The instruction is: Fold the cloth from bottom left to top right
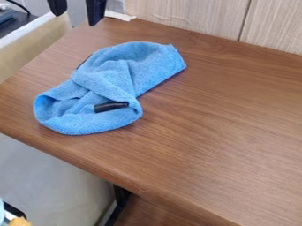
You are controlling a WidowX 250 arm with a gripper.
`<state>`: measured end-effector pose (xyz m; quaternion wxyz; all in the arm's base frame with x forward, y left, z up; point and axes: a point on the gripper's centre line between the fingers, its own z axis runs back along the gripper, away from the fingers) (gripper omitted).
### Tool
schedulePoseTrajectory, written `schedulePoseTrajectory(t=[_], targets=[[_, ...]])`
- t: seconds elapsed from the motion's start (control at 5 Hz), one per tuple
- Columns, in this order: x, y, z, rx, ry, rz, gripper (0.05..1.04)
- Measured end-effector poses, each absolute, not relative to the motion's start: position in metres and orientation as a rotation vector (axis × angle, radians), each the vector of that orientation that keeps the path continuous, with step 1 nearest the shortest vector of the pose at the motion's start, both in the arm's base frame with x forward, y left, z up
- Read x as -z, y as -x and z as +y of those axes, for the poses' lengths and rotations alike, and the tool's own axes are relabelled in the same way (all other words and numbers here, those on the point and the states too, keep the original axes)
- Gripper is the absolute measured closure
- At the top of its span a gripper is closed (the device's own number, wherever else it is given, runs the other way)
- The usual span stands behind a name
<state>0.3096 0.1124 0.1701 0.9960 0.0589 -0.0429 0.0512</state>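
Lying twisted and bunched on the brown wooden table [212,114], the blue cloth [103,86] takes up the upper left part of the tabletop, running at a slant from a rounded lower-left end to a squarer upper-right end. Its middle is crossed by thick folds, and the lower-left part curls round into a loop with a raised rim. A short black cylindrical piece [111,107] rests in the lower fold, near the loop's right side, partly tucked against the fabric. Along the upper-left side of the cloth, a thin dark edge [84,61] peeks out

Beyond the cloth, toward the top edge of the view, the black gripper [75,19] hangs above the table's far left corner, well apart from the fabric. Its two fingers stand wide, with a broad gap between them

Just to the right of the gripper, a whitish scrap [120,16] lies at the table's back edge, in front of light wood-grain panelling [186,15]. At the upper left is a dark surface [20,20] with a black cable [19,5]. Below the table's front edge, a black metal support [120,199] shows, with an orange thing [20,221] at the bottom left corner
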Motion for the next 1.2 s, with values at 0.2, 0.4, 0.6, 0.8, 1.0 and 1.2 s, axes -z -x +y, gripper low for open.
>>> schedulePoseTrajectory(t=[0.2,0.4,0.6,0.8,1.0,1.2], targets=[[-0.161,-0.309,0.111,-0.102,-0.1,-0.059,0.082],[-0.147,-0.295,0.109,-0.143,-0.028,-0.007,0.082],[-0.154,-0.272,0.113,-0.182,-0.018,-0.032,0.082],[-0.14,-0.248,0.118,-0.217,-0.008,-0.01,0.082],[-0.118,-0.234,0.117,-0.218,-0.014,-0.001,0.082],[-0.101,-0.228,0.121,-0.216,-0.036,-0.01,0.082]])
